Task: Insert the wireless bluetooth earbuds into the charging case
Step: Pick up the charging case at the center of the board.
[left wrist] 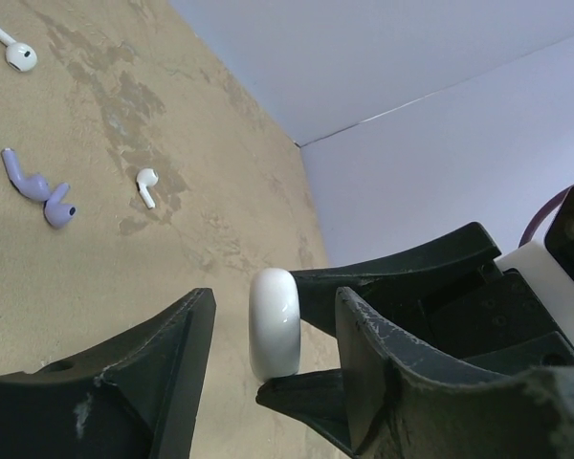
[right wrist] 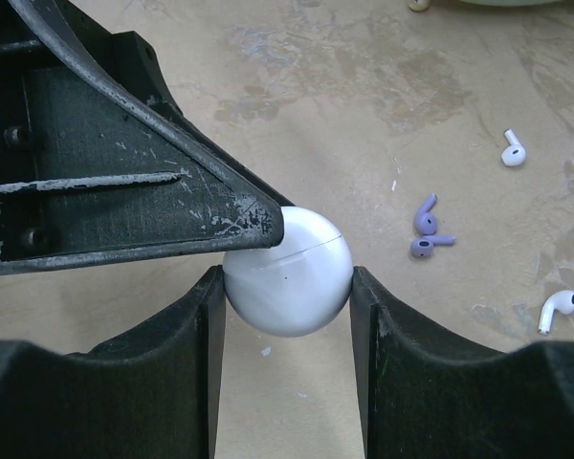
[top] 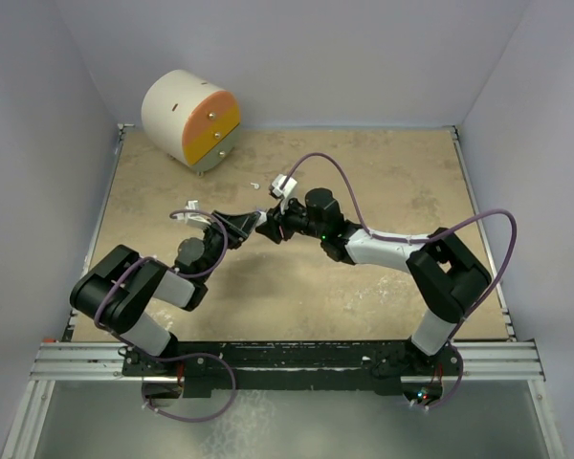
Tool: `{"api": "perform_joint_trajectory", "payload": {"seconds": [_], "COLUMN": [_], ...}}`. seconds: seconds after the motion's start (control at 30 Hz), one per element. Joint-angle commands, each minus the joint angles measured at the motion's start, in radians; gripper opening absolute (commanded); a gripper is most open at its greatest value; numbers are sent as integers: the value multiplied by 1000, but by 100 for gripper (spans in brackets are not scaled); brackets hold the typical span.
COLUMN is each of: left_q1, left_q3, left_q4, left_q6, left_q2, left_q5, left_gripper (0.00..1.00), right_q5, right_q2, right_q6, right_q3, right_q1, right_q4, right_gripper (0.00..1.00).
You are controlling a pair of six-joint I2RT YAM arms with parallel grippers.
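The white round charging case (right wrist: 287,273) is closed and held off the tan table between the fingers of my right gripper (right wrist: 287,316), which is shut on it. In the left wrist view the case (left wrist: 275,323) shows edge-on between the spread jaws of my left gripper (left wrist: 277,330), which is open. One left finger (right wrist: 134,182) rests against the case's top. Both grippers meet at mid-table (top: 263,228). Two white earbuds (right wrist: 513,150) (right wrist: 558,311) and a purple pair (right wrist: 428,231) lie loose on the table beyond; they also show in the left wrist view (left wrist: 21,55) (left wrist: 146,184) (left wrist: 40,189).
A round cream and orange drawer unit (top: 191,120) stands at the back left corner. Lilac walls (top: 316,57) enclose the table on three sides. The arm bases sit on the metal rail (top: 287,359) at the near edge.
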Motion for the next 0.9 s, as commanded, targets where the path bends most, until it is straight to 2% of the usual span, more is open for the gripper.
{"api": "perform_joint_trajectory", "payload": {"seconds": [0.0, 0.33, 0.47, 0.67, 0.83, 0.87], "left_q1": [-11, -22, -24, -25, -27, -27], "left_q3": [27, 36, 39, 46, 48, 48], "left_q4": [105, 118, 118, 116, 114, 109], "left_q6": [-3, 0, 2, 5, 8, 8], "left_q2": [6, 19, 20, 23, 21, 19], "left_q5": [-6, -9, -11, -6, -4, -7], "left_gripper": [51, 44, 37, 20, 0, 0], "right_q5": [-23, -25, -26, -23, -26, -24], "right_q2": [-36, -31, -30, -31, -30, -30], "right_q6": [10, 8, 7, 5, 7, 10], "right_q3": [48, 53, 52, 51, 54, 56], "right_q1": [8, 9, 11, 12, 13, 12], "right_q4": [55, 53, 52, 50, 49, 48], "right_gripper": [0, 0, 0, 0, 0, 10]}}
